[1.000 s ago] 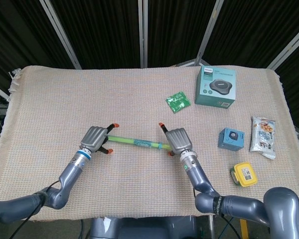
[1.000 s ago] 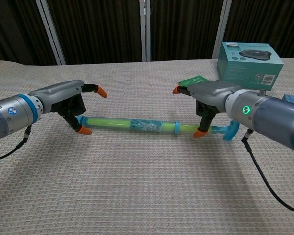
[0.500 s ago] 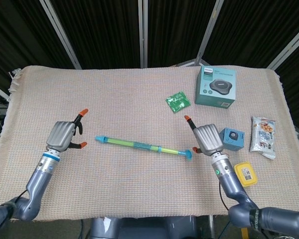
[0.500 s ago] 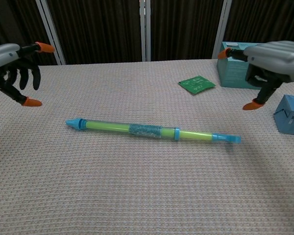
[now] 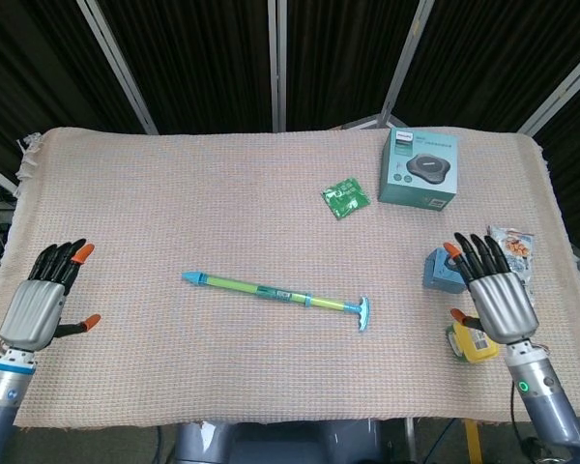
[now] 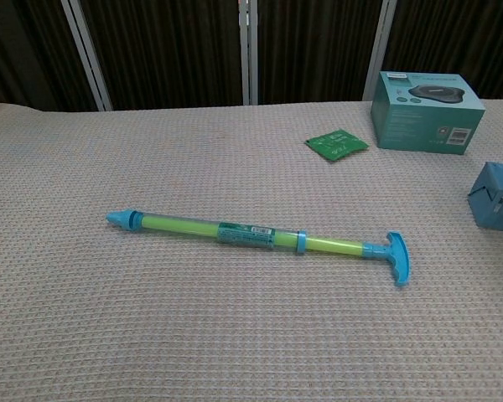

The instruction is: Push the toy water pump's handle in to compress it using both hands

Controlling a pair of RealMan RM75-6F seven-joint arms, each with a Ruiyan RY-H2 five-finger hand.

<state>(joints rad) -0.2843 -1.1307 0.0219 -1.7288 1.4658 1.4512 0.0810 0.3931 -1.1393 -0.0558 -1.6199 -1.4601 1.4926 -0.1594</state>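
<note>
The chest view shows neither robot hand, and the blue box is cut off at its right edge. The pump lies alone mid-table, handle drawn out rightward, with open cloth all round. The left robot hand and right robot hand hover at opposite table edges, fingers spread, holding nothing; the right partly hides a yellow container.

Toy water pump on cloth, untouched

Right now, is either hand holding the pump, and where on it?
Nothing is held. The pump lies alone on the table; the left hand and right hand are open, well apart from it.
</note>
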